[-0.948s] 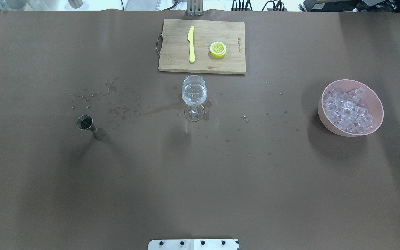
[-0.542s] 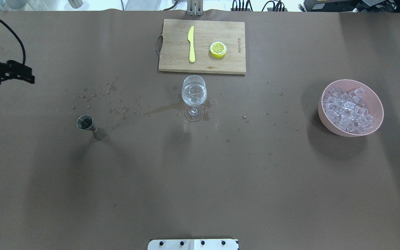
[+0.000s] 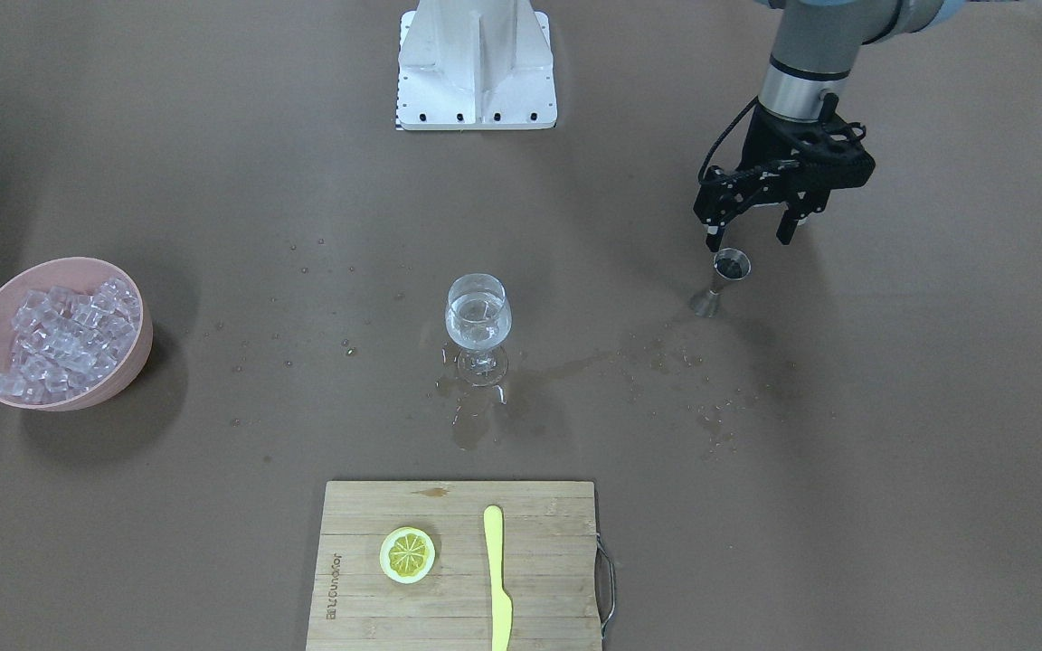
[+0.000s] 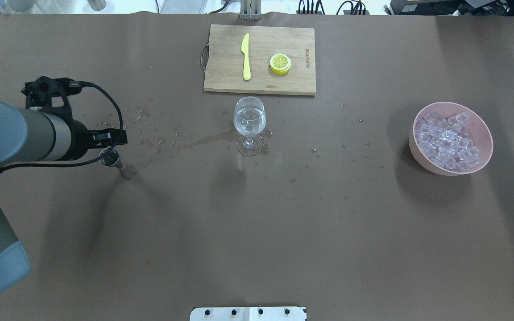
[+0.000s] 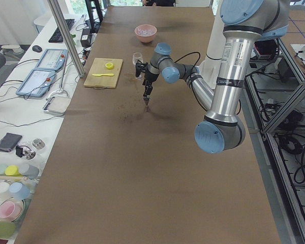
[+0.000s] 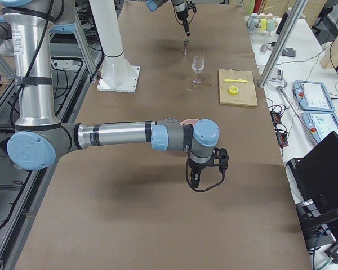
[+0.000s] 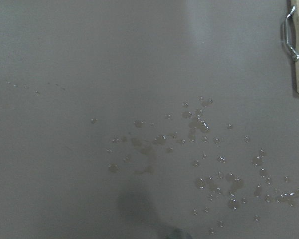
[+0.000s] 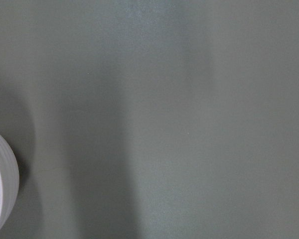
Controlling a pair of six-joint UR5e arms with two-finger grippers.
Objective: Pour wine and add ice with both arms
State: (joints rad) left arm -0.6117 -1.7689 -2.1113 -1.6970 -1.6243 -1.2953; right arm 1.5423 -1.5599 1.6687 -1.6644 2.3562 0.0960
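A stemmed glass (image 4: 249, 118) holding a little clear wine stands mid-table, also in the front-facing view (image 3: 478, 316). A small metal jigger (image 4: 109, 157) stands to its left. My left gripper (image 3: 750, 237) is open, its jaws spread just above the jigger (image 3: 730, 265) without touching it; in the overhead view (image 4: 105, 141) my arm partly covers it. The ice (image 4: 446, 140) fills a pink bowl (image 4: 484, 133) at the right. My right gripper (image 6: 205, 175) shows only in the exterior right view, near that bowl; I cannot tell whether it is open or shut.
A wooden cutting board (image 4: 259, 60) with a yellow knife (image 4: 246, 57) and a lemon slice (image 4: 280, 63) lies behind the glass. Spilled drops and a wet streak (image 4: 163, 138) lie between jigger and glass. The white base plate (image 3: 476, 63) is at the robot's side.
My left arm has swung in from the left edge of the overhead view; its gripper now hangs over the jigger. Glass, bowl and board have not moved.
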